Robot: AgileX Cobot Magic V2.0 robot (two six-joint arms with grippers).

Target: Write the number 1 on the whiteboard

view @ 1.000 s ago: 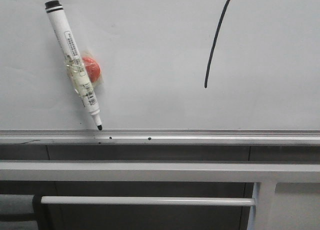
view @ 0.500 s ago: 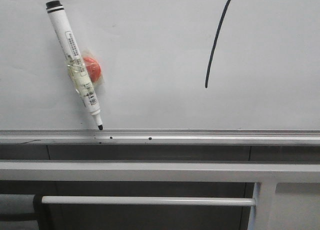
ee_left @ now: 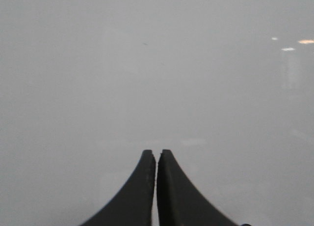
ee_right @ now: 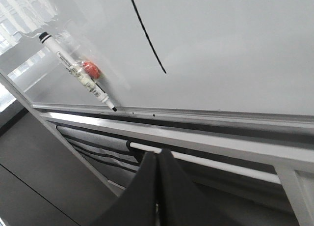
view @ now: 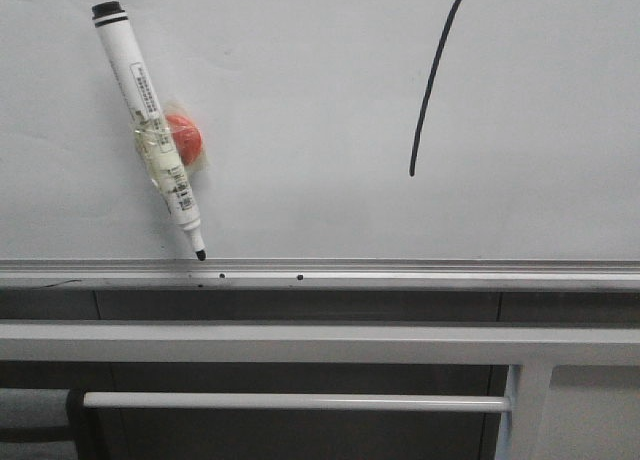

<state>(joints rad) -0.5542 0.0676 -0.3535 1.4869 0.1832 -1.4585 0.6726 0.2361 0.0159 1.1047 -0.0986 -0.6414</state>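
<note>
- The number 1 [view: 433, 85] is seen as a slanted black stroke on the whiteboard [view: 300, 100], well above its silver rail [view: 400, 274].
- The marker pen [view: 150, 130] is stuck to the board, tip touching the rail, red ball [view: 185, 137] beside it.
- The right hand [ee_right: 157, 159] is clenched and empty, below the rail, well apart from the stroke.
- The left hand [ee_left: 156, 157] is clenched and empty, with plain blank board ahead of it.
</note>
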